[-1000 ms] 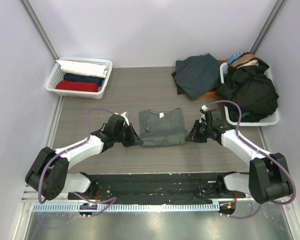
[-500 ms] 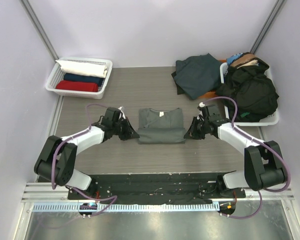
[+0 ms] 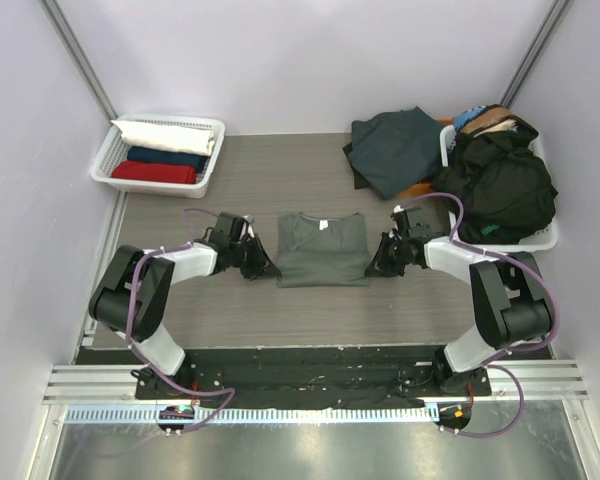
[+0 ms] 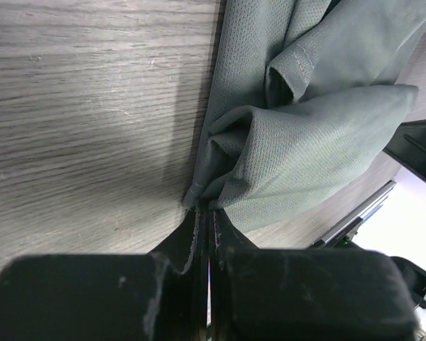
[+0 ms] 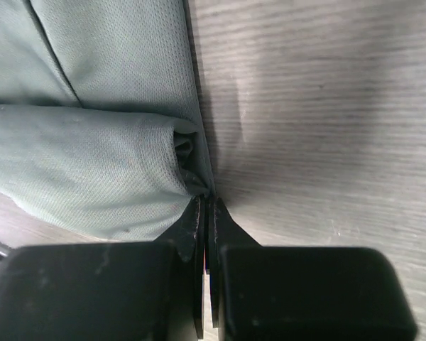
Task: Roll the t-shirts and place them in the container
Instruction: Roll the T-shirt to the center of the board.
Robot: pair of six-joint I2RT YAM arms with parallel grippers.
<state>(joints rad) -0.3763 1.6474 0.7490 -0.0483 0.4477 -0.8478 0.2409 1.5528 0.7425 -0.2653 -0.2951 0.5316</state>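
A grey-green t-shirt (image 3: 322, 245) lies in the middle of the table, collar away from the arms, its near hem turned over into a low roll. My left gripper (image 3: 264, 268) is shut on the roll's left end; the left wrist view has the black jaws pressed together on a bunched fold of the grey-green fabric (image 4: 305, 149). My right gripper (image 3: 377, 266) is shut on the roll's right end, and the right wrist view shows its jaws closed on the edge of the rolled cloth (image 5: 92, 170). Both grippers sit low on the tabletop.
A white lattice basket (image 3: 105, 160) at the back left holds rolled white, navy and red shirts. A dark teal shirt (image 3: 395, 150) lies crumpled at the back right, beside a second white basket (image 3: 545, 240) heaped with black shirts (image 3: 500, 185).
Both grippers have slid away from the arm bases with the shirt's near hem, which has rolled over. The flat part of the shirt looks shorter.
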